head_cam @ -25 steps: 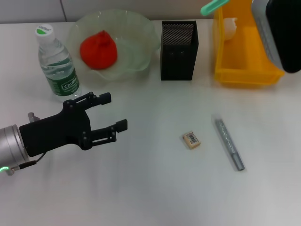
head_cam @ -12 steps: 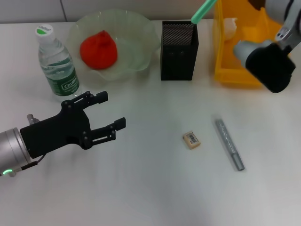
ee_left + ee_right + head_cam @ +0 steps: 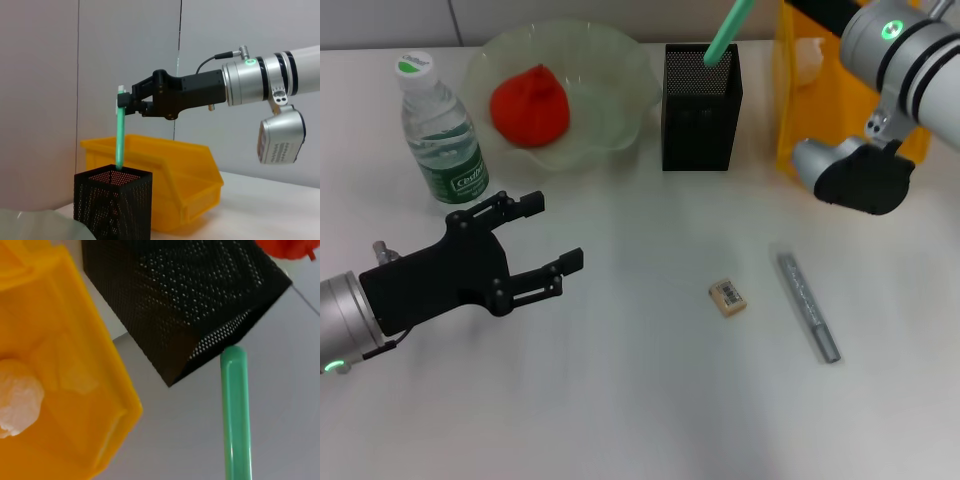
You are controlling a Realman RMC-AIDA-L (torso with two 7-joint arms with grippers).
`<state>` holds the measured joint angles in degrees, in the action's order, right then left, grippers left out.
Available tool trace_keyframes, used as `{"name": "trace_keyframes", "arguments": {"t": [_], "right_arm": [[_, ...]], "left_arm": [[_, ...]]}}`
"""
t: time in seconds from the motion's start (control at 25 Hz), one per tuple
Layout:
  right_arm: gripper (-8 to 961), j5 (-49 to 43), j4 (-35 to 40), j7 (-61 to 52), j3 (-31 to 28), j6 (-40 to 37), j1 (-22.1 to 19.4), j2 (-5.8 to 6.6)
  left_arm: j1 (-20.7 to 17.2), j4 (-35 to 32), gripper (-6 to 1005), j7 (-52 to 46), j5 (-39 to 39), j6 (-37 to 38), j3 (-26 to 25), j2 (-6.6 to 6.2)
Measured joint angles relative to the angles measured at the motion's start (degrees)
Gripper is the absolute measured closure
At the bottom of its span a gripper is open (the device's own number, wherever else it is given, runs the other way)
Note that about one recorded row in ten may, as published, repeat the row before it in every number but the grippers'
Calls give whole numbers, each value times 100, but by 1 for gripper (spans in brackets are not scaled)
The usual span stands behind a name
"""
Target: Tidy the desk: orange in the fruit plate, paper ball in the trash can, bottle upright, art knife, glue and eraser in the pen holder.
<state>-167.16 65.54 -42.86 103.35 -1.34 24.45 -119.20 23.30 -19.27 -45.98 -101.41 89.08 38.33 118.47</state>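
A slim green art knife (image 3: 120, 135) is held upright by the right gripper (image 3: 125, 104), whose fingers are clamped on its top end, with the lower tip set just inside the open mouth of the black mesh pen holder (image 3: 701, 106) at the upper centre of the head view. In the right wrist view the smooth green shaft (image 3: 235, 410) is seen beside the perforated black wall (image 3: 185, 295). The yellow plastic trash can (image 3: 798, 120) stands just right of the holder, with a narrow strip of table between them, and a crumpled white paper ball (image 3: 17, 395) lies inside it. The red-orange fruit (image 3: 529, 105) rests in the translucent, wavy-rimmed fruit plate (image 3: 620, 90) at upper left, close to the holder's other side. The clear bottle (image 3: 441, 135) stands upright with its green-and-white cap, near the left edge.

The left gripper (image 3: 545, 240) is held over bare white table at lower left, its black fingers spread apart and holding nothing. A small tan eraser (image 3: 727, 296) and a grey cylindrical glue stick (image 3: 808, 306) lie apart from each other on open table at lower right of centre, with free room all around them.
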Motion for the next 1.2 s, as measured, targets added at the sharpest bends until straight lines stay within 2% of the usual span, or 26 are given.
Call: {"name": "trace_keyframes", "arguments": {"t": [0.2,0.52,0.84,0.96,1.04,1.16,1.2], "right_arm": [[769,0,-527,89,213,706,86,8],[767,0,-860,162,235,1023,158,-25],[603,10,-973,119,216,1154,204,-27],[541,140,-955,-46,222,1505,189,-28],[477,448,-739,-421,214,1939,126,-37],[380,763,-490,-675,189,2078,32,-38],[380,976,-326,-824,179,2145,-40,-37]], "left_arm": [[-26,3,159,86,1,-24,-8,0],[-43,12,159,172,8,-24,-66,0],[-39,12,159,172,8,-27,-86,0],[-37,12,159,171,8,-30,-89,1],[-35,25,159,170,8,-26,-89,5],[-29,62,159,131,8,3,-89,8],[-29,62,159,131,8,3,-89,8]]}}
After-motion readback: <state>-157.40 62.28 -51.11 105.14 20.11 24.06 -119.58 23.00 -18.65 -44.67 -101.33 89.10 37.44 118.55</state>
